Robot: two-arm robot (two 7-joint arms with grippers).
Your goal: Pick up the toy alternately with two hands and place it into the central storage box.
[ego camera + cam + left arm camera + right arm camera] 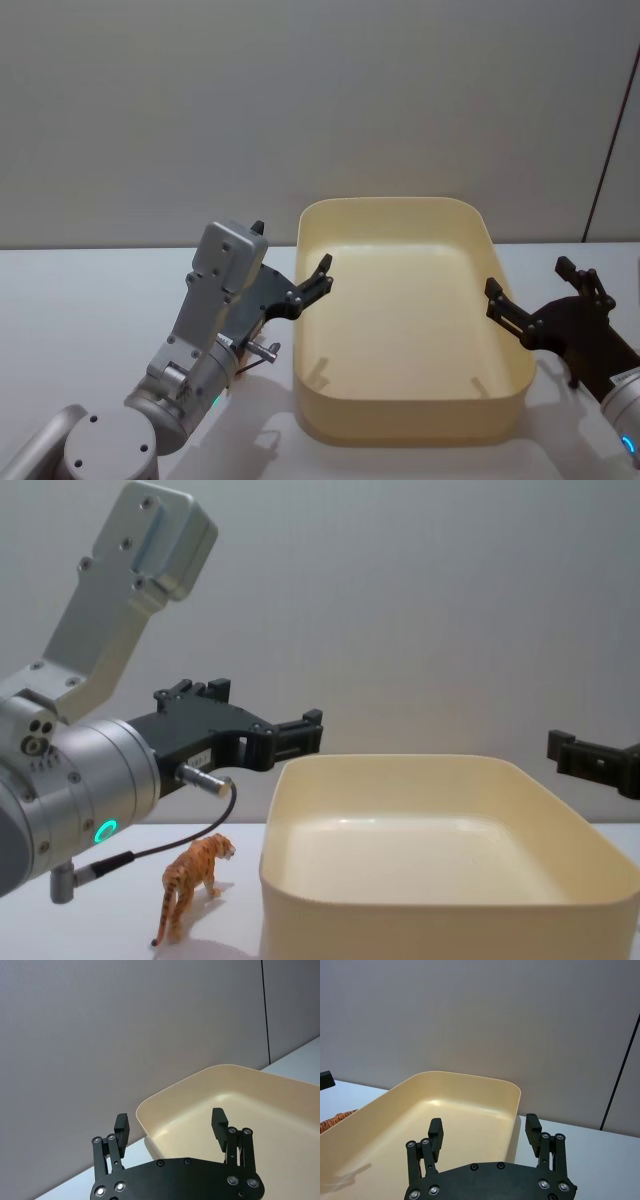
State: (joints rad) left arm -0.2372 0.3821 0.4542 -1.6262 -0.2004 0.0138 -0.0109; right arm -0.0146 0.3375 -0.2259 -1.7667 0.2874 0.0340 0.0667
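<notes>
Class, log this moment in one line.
left gripper: open, by storage box left rim | right gripper: open, by right rim | tiger toy: standing left of box

The head view looks down on the box (400,420), mid-frame; the chest view faces it low across the desk (110,935). The wrist views peer close past the left end effector (170,1124) and right end effector (484,1131) into it.

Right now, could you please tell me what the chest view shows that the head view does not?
Chest view: a tiger toy standing on the table just left of the storage box. Head view: the box's bare floor from above, and a thin dark seam down the wall at the right. Shared: the box, with the left gripper and right gripper open and raised at its left and right sides.
</notes>
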